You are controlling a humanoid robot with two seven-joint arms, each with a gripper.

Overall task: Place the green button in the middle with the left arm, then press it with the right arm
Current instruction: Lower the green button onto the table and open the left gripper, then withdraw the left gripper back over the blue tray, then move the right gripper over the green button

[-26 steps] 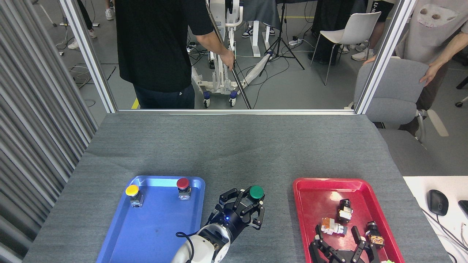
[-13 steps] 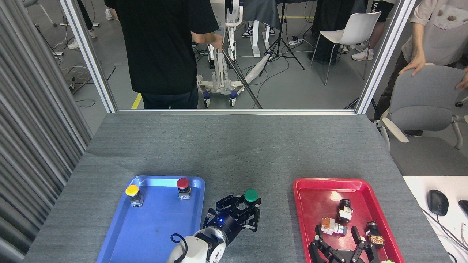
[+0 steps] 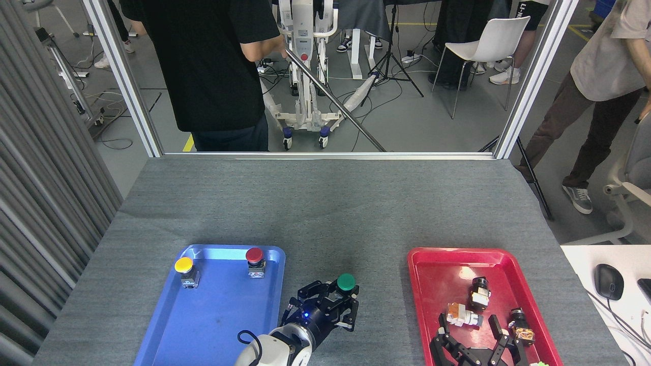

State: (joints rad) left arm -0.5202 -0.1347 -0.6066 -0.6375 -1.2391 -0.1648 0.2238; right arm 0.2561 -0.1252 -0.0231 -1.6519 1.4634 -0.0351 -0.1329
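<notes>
Our left gripper [image 3: 333, 309] grips the green button [image 3: 346, 282] between its fingers, over the grey cloth [image 3: 325, 213] between the blue tray [image 3: 168, 325] and red tray [image 3: 422, 305]. Our right gripper [image 3: 475, 345], fingers spread and empty, waits over the red tray to the button's right.

Three domed push-buttons: yellow [image 3: 183, 265], red [image 3: 254, 254], green [image 3: 346, 281]. Two plastic trays: blue [image 3: 168, 325], red [image 3: 432, 264]. Three small switch parts in the red one. Two black claw tools: left [image 3: 325, 305], right [image 3: 475, 345].
</notes>
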